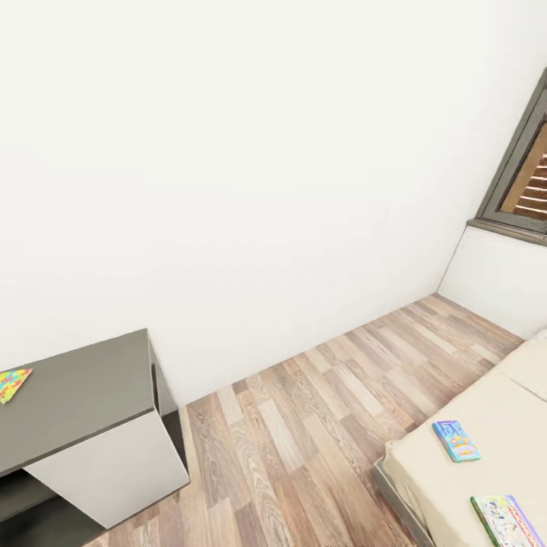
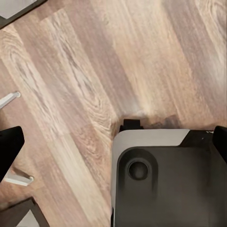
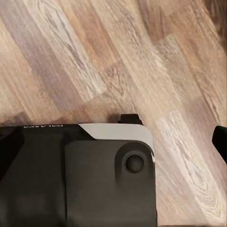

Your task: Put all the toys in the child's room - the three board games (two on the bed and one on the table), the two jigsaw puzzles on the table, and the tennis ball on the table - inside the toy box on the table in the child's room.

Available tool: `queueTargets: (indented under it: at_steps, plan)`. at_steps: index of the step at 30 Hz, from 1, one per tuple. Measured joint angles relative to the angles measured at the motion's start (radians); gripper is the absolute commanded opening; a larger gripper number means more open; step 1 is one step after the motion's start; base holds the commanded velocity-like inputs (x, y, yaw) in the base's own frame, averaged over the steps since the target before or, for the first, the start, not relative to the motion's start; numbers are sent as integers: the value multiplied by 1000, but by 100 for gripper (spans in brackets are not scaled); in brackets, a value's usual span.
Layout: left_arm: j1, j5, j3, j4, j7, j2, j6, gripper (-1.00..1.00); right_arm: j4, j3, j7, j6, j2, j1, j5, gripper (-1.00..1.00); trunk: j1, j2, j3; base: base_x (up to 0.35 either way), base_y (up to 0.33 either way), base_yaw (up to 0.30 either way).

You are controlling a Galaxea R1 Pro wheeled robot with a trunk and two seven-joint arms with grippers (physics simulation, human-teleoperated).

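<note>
Two board games (image 1: 456,441) on bed (image 1: 486,425) (jigsaw puzzle (image 1: 13,383) on table (image 1: 83,395)).

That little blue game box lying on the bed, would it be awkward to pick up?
Probably a bit. The blue game box looks thin and lies flat on the bed, so there is little edge to grab. It looks stiff, not floppy. On the soft mattress it would likely slide, not roll.

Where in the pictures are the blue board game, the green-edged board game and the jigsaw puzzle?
blue board game (image 1: 456,441), head view, middle of its cover, on the bed.
green-edged board game (image 1: 505,520), head view, its pale cover, on the bed.
jigsaw puzzle (image 1: 11,384), head view, its visible corner, on the dark cabinet top.
</note>
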Motion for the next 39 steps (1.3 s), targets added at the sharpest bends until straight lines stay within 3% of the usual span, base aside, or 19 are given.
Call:
queueTargets:
  at_steps: [39]
  plan:
    - [0,0,0,1,0,0,0,100,0,0,0,0,0,0,1,100,0,0,-16,0,1,-267]
